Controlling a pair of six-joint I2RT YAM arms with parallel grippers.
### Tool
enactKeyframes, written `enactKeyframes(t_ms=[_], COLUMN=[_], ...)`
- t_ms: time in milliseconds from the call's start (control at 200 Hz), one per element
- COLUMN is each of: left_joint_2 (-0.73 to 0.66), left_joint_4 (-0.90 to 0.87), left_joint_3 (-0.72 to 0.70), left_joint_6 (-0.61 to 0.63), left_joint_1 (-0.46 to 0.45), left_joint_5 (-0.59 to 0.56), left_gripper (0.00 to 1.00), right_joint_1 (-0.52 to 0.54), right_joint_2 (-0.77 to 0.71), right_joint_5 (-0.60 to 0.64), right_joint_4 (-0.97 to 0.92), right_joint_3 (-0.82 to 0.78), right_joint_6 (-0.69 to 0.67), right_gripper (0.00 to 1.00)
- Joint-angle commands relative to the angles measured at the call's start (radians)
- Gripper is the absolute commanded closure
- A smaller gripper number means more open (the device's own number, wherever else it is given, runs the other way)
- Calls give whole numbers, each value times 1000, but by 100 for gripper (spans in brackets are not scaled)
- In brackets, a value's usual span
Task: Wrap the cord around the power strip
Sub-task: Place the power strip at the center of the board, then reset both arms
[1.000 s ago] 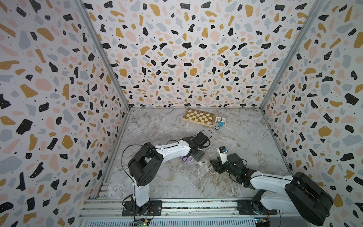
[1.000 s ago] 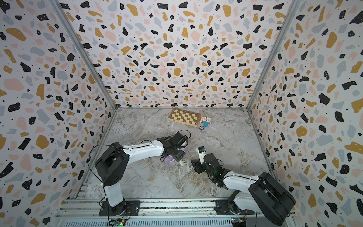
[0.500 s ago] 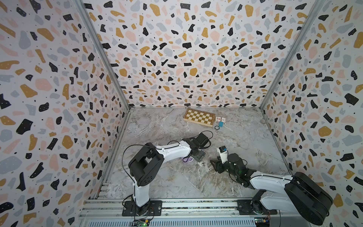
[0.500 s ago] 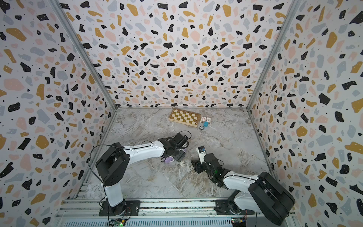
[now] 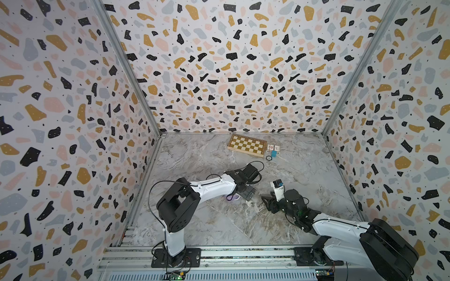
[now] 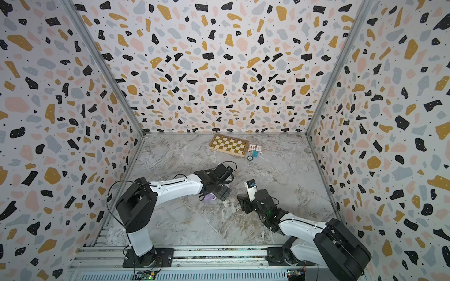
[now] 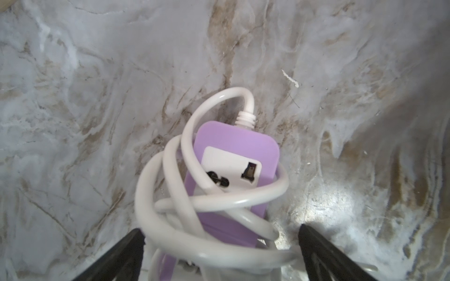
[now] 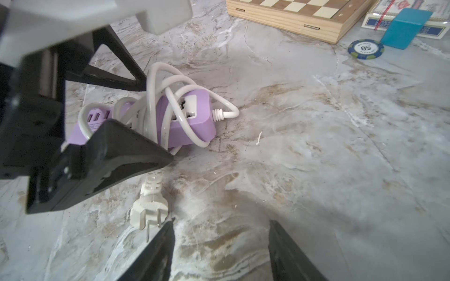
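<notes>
Left wrist view looks down on the power strip [image 7: 233, 146], lying flat on the marble-patterned table [image 7: 97, 73] with a white-faced socket up. The cord [image 7: 219, 202] leaves its far end through a ribbed collar, bends back and runs in several loose loops over and around the lavender body. The left gripper [image 7: 220, 228] has its jaws wide apart, one black finger on either side of the coiled bundle, clamped on nothing. In the right wrist view a row of small ports shows at the strip's end opposite the collar, and the cord's tail comes out from under the nearer left finger and ends in the white plug [image 8: 148, 211], which lies on the table apart from the strip. The right gripper [image 8: 221, 221] sits low with its jaws apart and nothing between them; the plug's prongs lie just beside one fingertip, and I cannot tell whether they touch. Near the back wall, well apart from the strip, are a wooden chessboard [image 8: 304, 14], a blue block [image 8: 404, 29] and a poker chip [image 8: 366, 49].
</notes>
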Motion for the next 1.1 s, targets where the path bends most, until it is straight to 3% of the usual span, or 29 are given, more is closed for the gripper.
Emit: enactKeyframes(t_ms=[0, 325, 350, 410, 521, 646, 741, 921, 1026, 1096], left_joint_2=[-37, -133, -153, -206, -327, -473, -559, -624, -592, -571], left_joint_4=[-20, 7, 17, 38, 68, 125, 152, 353, 399, 559], left_joint_3=[40, 23, 18, 2, -45, -164, -284, -503, -544, -624], left_joint_6=[-6, -19, -22, -31, -58, -99, -124, -17, -41, -53], left_joint_1=[-4, -3, -4, 2, 42, 162, 242, 441, 555, 641], left_joint_5=[-20, -61, -73, -115, -175, -243, -438, -559, -519, -452], left_gripper=[0, 1, 1, 1, 1, 1, 1, 1, 1, 1], right_joint_1=[-5, -44, -55, -89, -167, -285, -357, -552, -609, -611], right_joint_2=[-17, -74, -83, -108, -161, -173, -154, 9, 107, 125], right_joint_5=[8, 6, 6, 12, 40, 133, 248, 274, 245, 186], right_joint_4=[-26, -100, -119, -172, -240, -264, -223, -12, 72, 308], right_joint_3=[-1, 42, 56, 90, 150, 198, 196, 151, 131, 32], right_joint_6=[-13, -62, -69, -85, -121, -162, -194, -185, -160, -206], right_gripper=[37, 32, 28, 1, 0, 0, 0, 0, 0, 0])
